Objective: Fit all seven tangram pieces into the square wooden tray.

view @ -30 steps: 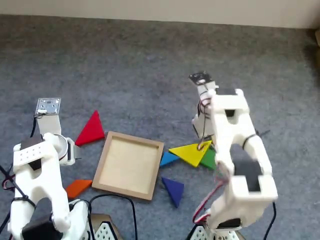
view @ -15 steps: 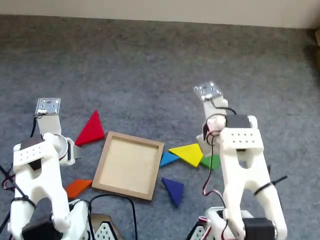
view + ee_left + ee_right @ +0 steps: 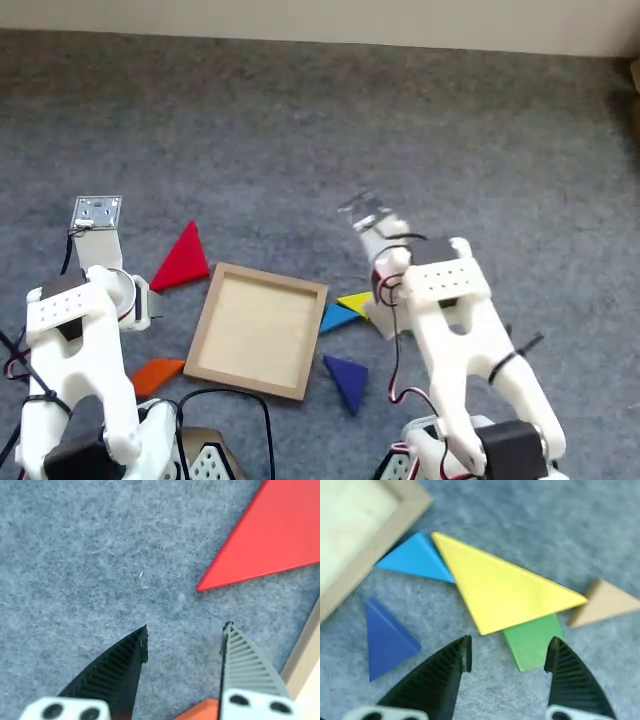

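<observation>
The square wooden tray [image 3: 213, 331] lies empty between the arms. A red triangle [image 3: 183, 258] and an orange piece [image 3: 157, 375] lie to its left. On its right are a light blue triangle [image 3: 337, 316], a yellow triangle [image 3: 357, 301] and a dark blue triangle [image 3: 348, 378]. My left gripper [image 3: 185, 629] hangs open over bare carpet between the red triangle [image 3: 270, 540] and the orange piece [image 3: 200, 711]. My right gripper [image 3: 510, 641] is open just above the yellow triangle [image 3: 505, 590] and the green piece [image 3: 532, 642], which lies partly under the yellow one.
A tan triangle [image 3: 602, 600] lies at the yellow triangle's far tip. The tray rim [image 3: 395, 525] runs close to the light blue triangle [image 3: 415, 557], and the dark blue triangle [image 3: 385, 637] sits apart. Grey carpet stretches open behind the pieces.
The right arm has swung left toward the tray and now covers the green piece and much of the yellow triangle in the high view. The left arm and all pieces kept still.
</observation>
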{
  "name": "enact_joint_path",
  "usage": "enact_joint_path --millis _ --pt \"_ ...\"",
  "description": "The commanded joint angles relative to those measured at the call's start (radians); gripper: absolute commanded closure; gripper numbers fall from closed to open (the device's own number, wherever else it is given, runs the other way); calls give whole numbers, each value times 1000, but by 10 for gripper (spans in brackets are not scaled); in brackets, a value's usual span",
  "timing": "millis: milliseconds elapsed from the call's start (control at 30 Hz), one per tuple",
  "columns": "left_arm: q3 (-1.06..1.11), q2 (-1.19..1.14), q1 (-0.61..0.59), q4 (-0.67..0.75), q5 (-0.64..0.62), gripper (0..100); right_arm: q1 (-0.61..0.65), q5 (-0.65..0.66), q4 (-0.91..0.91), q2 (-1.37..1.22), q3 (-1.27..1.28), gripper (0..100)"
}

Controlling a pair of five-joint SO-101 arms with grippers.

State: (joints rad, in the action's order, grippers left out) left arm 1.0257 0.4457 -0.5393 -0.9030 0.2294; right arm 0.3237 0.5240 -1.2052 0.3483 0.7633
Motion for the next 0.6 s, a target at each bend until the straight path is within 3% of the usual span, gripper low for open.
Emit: enact_joint_path --millis 0,200,367,567 --pt "-2 18 -5 12 -5 765 22 132 42 -7 -5 756" --pt "-2 18 -5 12 -3 765 19 295 90 -51 1 756" --pt "-2 18 -5 12 -3 765 19 344 91 -153 -2 755" --pt "-2 18 -5 12 -3 765 18 338 170 -311 -7 657"
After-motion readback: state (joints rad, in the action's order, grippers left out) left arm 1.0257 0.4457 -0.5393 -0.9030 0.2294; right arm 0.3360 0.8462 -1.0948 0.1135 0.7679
